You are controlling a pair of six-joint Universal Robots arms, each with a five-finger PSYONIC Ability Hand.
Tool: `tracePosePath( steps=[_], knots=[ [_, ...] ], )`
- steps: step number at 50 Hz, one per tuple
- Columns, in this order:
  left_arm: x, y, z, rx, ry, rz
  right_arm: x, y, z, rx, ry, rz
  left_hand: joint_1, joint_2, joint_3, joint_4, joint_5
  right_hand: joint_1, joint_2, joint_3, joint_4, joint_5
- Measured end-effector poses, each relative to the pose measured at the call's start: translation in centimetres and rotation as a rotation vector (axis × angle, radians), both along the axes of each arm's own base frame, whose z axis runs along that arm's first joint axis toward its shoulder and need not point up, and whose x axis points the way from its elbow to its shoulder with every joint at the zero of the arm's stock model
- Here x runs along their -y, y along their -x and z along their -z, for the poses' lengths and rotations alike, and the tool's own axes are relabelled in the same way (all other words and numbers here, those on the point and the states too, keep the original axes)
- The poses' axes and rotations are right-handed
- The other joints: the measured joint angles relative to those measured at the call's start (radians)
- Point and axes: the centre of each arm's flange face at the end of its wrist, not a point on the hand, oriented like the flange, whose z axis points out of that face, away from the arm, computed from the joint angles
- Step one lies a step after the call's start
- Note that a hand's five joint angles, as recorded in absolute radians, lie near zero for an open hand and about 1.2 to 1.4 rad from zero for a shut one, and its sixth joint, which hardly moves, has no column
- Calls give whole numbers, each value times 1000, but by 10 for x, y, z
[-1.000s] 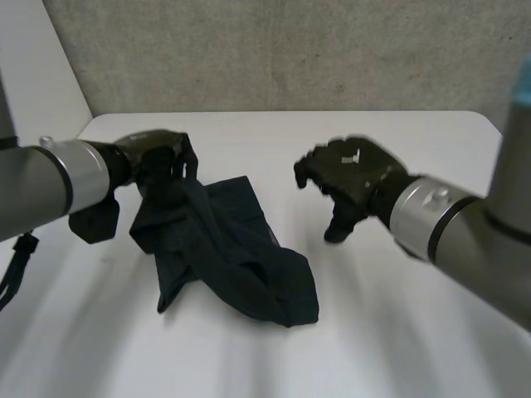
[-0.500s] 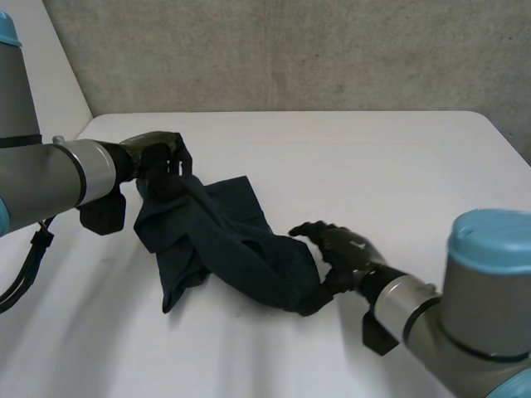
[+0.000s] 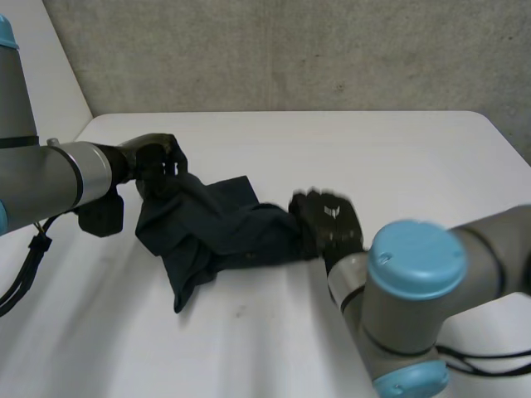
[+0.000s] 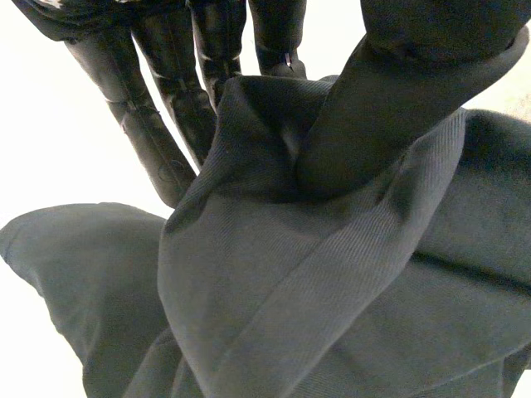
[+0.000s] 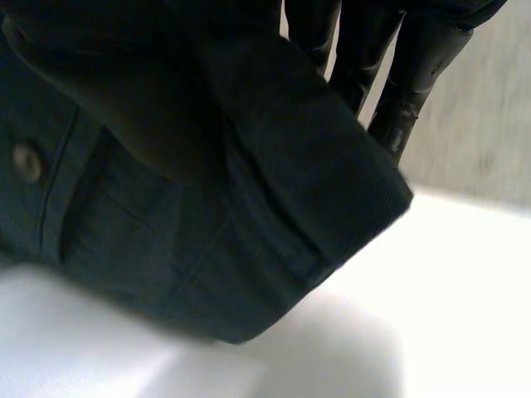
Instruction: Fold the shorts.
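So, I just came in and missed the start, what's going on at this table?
A two-armed robot is folding dark shorts on a white table. The left robot hand pinches one end, the right robot hand grips the opposite end, and the cloth stretches bunched between them, not yet folded.

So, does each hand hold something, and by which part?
Both hold the shorts. The left hand pinches a fold at one end; the right hand grips a hemmed edge at the opposite end.
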Motion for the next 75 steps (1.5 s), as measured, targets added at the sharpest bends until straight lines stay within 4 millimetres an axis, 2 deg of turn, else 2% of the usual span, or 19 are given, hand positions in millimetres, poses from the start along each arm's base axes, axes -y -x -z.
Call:
tracePosePath(
  steps=[9,15,20,27,32,36,41,46,50,51,56,60,61,63,69,71,72,73,75],
  knots=[
    [-27,-4,-4,23,-12,33,3,23,-116,-184,349,-99,0,0,0,0,0,0,0,0,4,0],
    [-47,-8,3,97,-13,83,-12,44,-148,-477,422,-151,0,0,0,0,0,0,0,0,4,0],
    [-65,-8,18,177,-30,152,-28,56,-142,-684,349,-234,0,0,0,0,0,0,0,0,4,0],
    [-74,0,40,221,-29,211,-28,52,-99,-801,179,-332,0,3,3,0,0,0,0,0,5,0],
    [-63,7,51,222,-8,213,-18,42,-72,-817,120,-360,0,3,5,0,0,12,0,0,5,0],
    [-35,17,52,214,57,186,5,24,-54,-795,149,-322,0,3,5,0,0,15,0,0,5,0],
    [10,30,23,189,235,110,45,2,-71,-697,332,-168,0,3,5,0,0,15,0,0,5,0],
    [49,40,-52,90,573,6,79,-15,-142,-468,683,52,0,3,5,0,0,15,0,0,5,0],
    [57,41,-106,3,801,-44,84,-16,-201,-280,926,178,0,3,5,0,0,15,0,0,5,0],
    [56,40,-128,-33,892,-61,81,-14,-226,-194,1031,225,0,3,5,0,0,15,0,0,5,0],
    [42,34,-176,-109,1077,-91,71,-9,-257,-64,1187,259,0,3,5,0,0,15,0,0,5,0],
    [36,32,-177,-112,1084,-81,68,-10,-246,-82,1162,220,0,4,5,0,1,15,0,0,5,7],
    [36,33,-160,-90,1033,-57,68,-11,-223,-142,1080,170,0,4,5,0,16,15,0,0,5,17],
    [36,34,-143,-69,980,-35,67,-11,-206,-189,1014,134,0,6,5,0,17,15,0,0,5,17],
    [31,31,-47,44,682,46,48,1,-109,-443,624,-52,0,6,8,1,17,15,0,0,5,17],
    [28,28,-24,74,608,57,41,5,-88,-492,543,-89,0,6,9,1,17,15,0,0,5,17],
    [28,28,-24,74,608,57,41,5,-88,-492,543,-89,0,6,9,1,17,15,0,0,5,17],
    [23,23,4,114,526,68,33,10,-61,-551,442,-133,0,6,9,3,17,15,0,0,5,17],
    [19,19,30,156,452,81,26,14,-40,-593,368,-165,0,6,9,4,17,15,0,0,5,17]
  ],
)
